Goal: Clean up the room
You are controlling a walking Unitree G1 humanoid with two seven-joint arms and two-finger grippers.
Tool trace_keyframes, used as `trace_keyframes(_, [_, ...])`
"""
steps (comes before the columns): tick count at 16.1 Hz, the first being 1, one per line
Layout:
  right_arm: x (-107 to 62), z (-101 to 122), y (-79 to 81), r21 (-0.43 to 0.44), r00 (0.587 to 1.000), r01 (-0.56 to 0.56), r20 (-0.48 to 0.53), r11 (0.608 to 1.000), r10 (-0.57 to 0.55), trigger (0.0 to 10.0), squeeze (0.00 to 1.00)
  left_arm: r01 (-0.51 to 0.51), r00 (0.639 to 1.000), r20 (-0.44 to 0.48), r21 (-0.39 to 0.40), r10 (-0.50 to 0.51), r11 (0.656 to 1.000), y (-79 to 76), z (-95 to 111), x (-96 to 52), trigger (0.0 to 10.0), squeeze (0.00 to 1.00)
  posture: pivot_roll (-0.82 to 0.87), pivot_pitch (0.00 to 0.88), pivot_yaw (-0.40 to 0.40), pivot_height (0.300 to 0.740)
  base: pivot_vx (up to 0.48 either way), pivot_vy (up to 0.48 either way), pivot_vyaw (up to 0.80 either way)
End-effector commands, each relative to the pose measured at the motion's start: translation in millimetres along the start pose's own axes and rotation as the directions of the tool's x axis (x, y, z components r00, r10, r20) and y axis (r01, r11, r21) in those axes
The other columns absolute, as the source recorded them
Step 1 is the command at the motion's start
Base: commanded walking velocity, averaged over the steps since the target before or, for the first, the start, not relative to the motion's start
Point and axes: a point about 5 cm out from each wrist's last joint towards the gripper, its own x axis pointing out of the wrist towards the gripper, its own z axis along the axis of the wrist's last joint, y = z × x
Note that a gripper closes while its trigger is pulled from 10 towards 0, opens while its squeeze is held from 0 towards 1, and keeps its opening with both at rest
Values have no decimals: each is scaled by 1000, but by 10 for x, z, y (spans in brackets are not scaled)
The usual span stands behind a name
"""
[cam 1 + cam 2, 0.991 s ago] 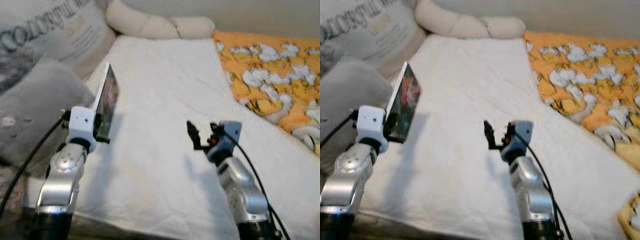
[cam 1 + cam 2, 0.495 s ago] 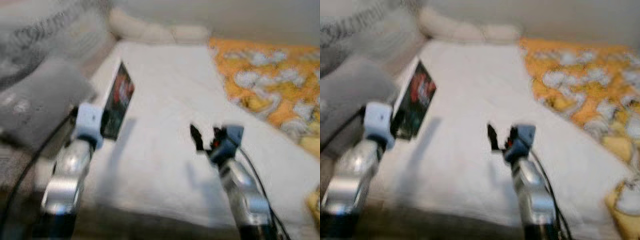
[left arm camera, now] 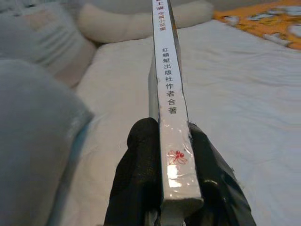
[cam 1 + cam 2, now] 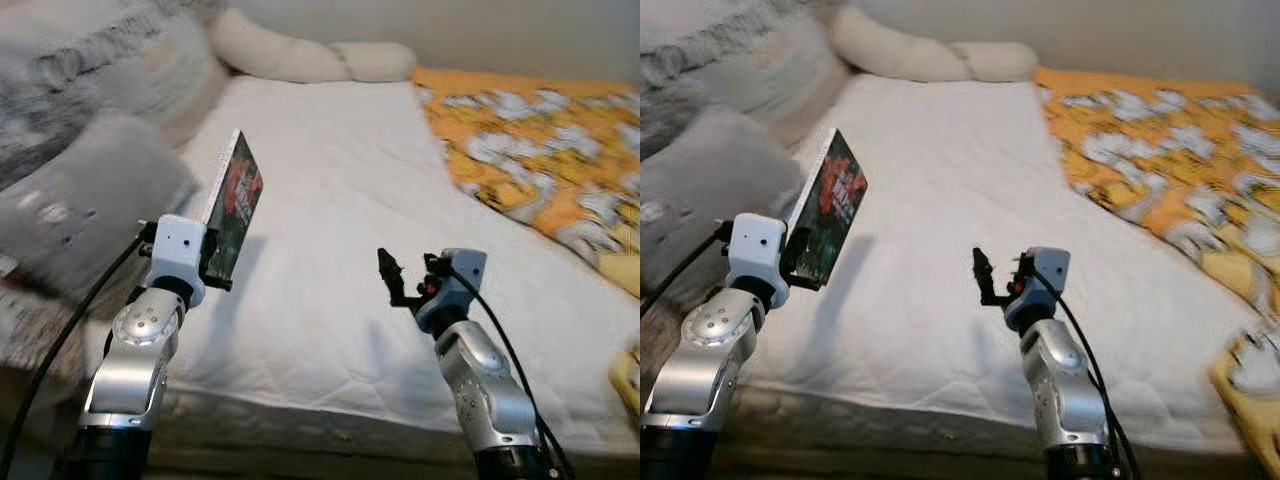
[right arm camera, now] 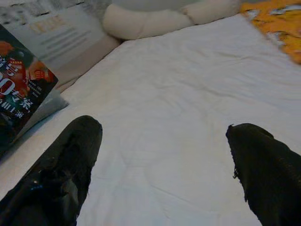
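At left of frame, the book (image 4: 233, 205) is clamped edge-on between the left gripper (image 4: 212, 262)'s 2 fingers, long axis pointing forward over the bed (image 4: 340, 200). The right gripper (image 4: 405, 280) is spread wide, empty.

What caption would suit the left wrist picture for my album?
The left gripper clamps a book by its white spine, held above a white bed.

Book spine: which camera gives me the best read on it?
The left wrist view: the book shows its white spine edge-on with printed characters, clamped in the left gripper. The eye views show its dark cover tilted above the bed; the right wrist view catches one cover corner.
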Motion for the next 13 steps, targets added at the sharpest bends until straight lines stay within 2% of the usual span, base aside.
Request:
trace_keyframes(1, [-4, 24, -14, 9, 1000, 2, 5, 1000, -2, 10000, 0, 9, 999, 53, 10, -10, 1000, -14, 124, 21, 10000, 0, 15, 0, 2, 740, 0, 311, -731])
trace_keyframes(10, [-4, 22, -16, 12, 1000, 3, 7, 1000, -3, 10000, 0, 9, 999, 51, 11, -10, 1000, -9, 120, 21, 10000, 0, 17, 0, 1, 740, 0, 312, -712])
trace_keyframes(13, [-2, 23, -17, 10, 1000, 5, 8, 1000, -5, 10000, 0, 9, 999, 51, 11, -9, 1000, -6, 122, 25, 10000, 0, 17, 0, 2, 740, 0, 314, 0])
